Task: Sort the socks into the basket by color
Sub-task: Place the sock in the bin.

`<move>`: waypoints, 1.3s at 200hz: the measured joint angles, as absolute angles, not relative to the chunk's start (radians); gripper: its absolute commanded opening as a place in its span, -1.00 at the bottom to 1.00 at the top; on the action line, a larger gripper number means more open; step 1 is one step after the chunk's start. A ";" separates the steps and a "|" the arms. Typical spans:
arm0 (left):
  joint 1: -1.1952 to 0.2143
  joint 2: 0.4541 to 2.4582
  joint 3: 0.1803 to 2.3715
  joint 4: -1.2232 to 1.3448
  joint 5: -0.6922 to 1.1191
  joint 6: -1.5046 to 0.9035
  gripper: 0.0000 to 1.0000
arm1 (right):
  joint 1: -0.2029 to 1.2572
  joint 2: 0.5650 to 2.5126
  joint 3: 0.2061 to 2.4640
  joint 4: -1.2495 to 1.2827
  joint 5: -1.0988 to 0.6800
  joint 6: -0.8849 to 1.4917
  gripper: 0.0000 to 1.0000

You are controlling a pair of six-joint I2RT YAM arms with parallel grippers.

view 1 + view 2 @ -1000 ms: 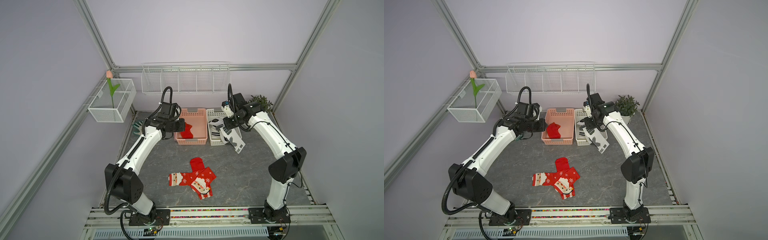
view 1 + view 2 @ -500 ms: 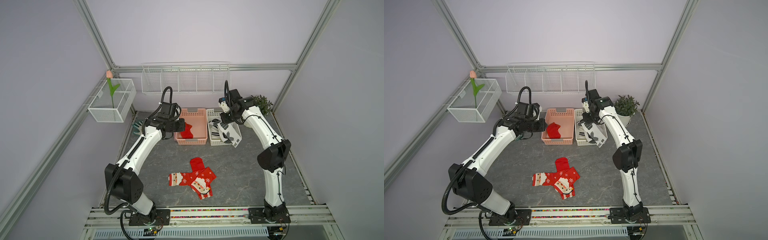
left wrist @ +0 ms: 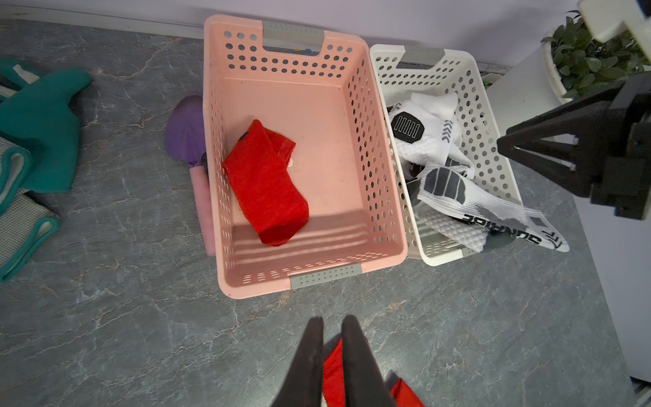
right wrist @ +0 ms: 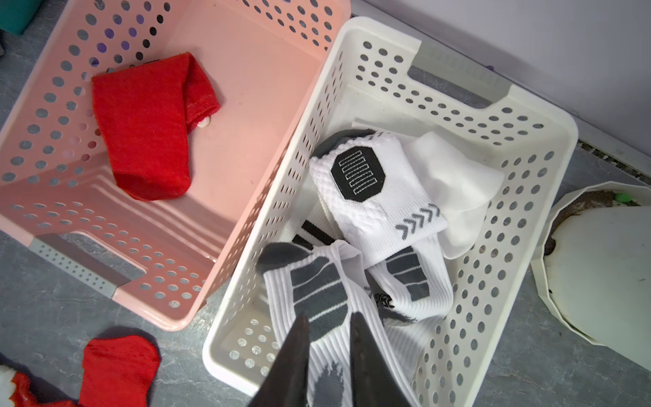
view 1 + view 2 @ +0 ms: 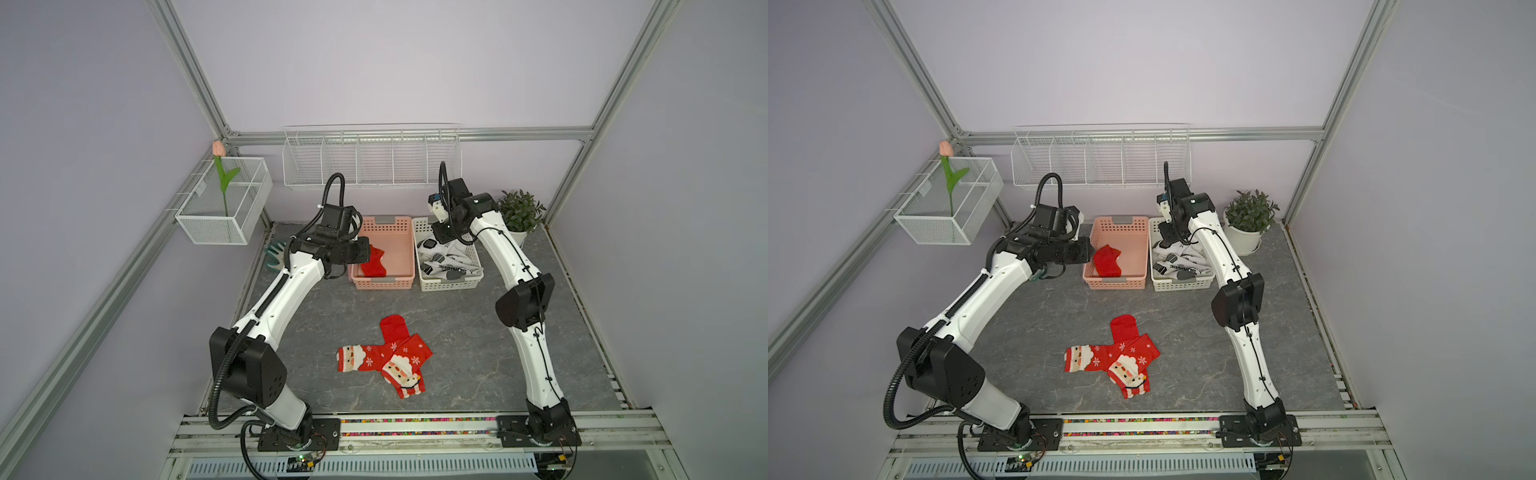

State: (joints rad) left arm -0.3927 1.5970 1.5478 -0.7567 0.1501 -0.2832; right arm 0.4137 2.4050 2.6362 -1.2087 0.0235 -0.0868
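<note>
One sock (image 5: 372, 266) in left basket (image 5: 382, 283), sock heap (image 5: 446, 262) in right basket (image 5: 451, 285), loose socks (image 5: 386, 357) on table (image 5: 465, 332) in front

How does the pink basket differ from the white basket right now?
The pink basket holds one plain red sock; the white basket holds a heap of white socks with grey-black prints. The pink basket's floor is mostly bare; the white basket's is largely covered. Both have perforated walls and grey handles.

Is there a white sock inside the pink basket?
No, the pink basket holds only a red sock; white socks lie in the white basket.
</note>
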 measured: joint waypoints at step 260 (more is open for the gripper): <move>-0.393 1.604 1.545 -0.757 0.155 -0.284 -0.67 | 0.451 2.098 2.007 -1.072 0.086 -0.036 0.26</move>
State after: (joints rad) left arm -0.3927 1.6035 1.5452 -0.7567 0.1551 -0.2836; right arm 0.4515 2.0979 2.0071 -1.0721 0.0864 -0.0357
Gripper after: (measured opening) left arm 0.165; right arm 0.628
